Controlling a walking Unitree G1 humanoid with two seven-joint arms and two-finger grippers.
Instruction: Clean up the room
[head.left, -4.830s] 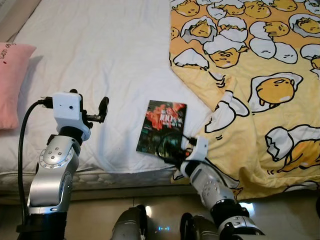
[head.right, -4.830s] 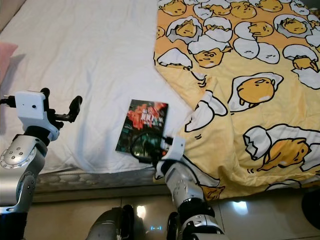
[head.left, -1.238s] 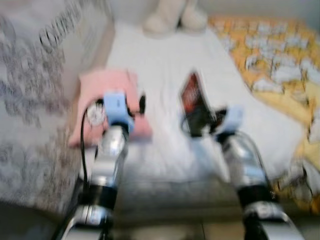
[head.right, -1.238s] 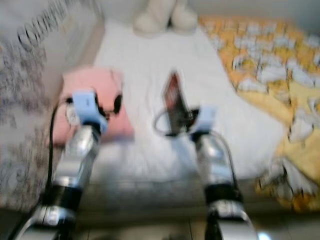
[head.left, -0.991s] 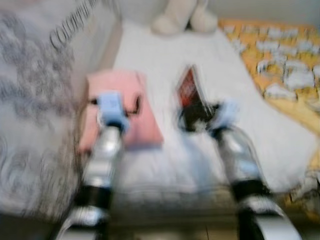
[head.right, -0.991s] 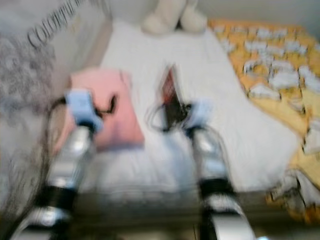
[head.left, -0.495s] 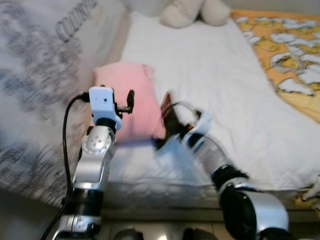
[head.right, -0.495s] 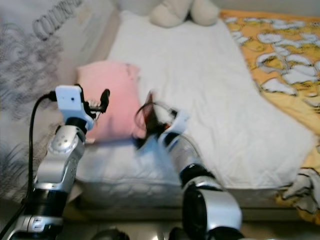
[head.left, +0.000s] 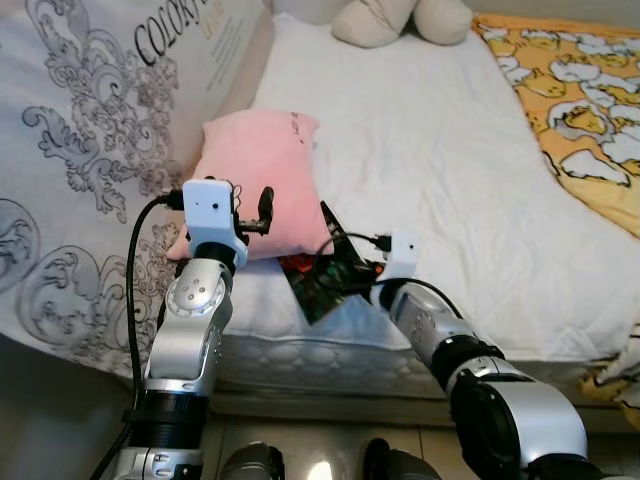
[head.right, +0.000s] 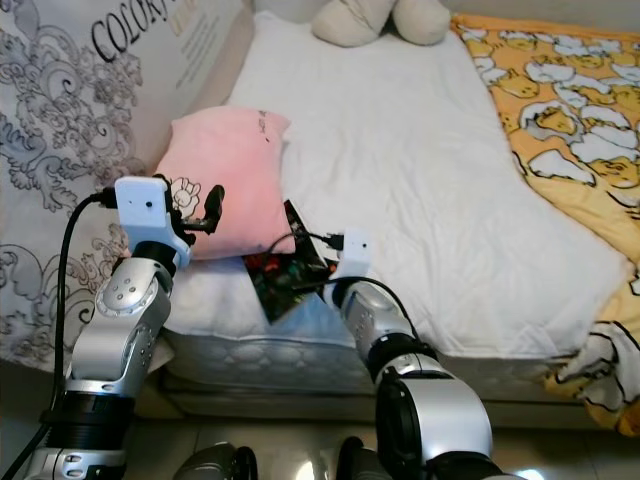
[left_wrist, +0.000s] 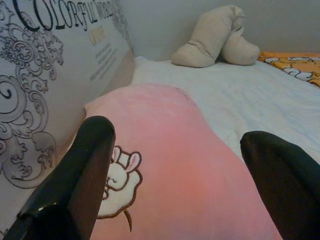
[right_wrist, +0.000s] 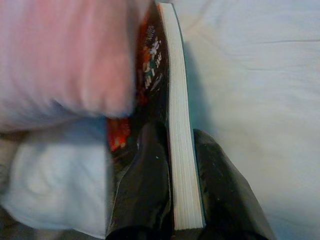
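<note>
Pillow (head.left: 262, 180) on bed (head.left: 420, 150) at left, book (head.left: 322, 272) against it, blanket (head.left: 580, 90) right

The pink pillow (head.left: 262, 180) hides the book's (head.left: 322, 272) far corner.

Both head cameras look forward and down at the bed (head.left: 430, 180) from above its near edge, sharing almost one scene, with the pink pillow (head.left: 262, 180) left of centre. The left wrist camera sits close above that pillow (left_wrist: 170, 165), facing along the bed towards the cream plush toy (left_wrist: 215, 37). The right wrist camera is pressed near the book (right_wrist: 175, 130) beside the pillow.
</note>
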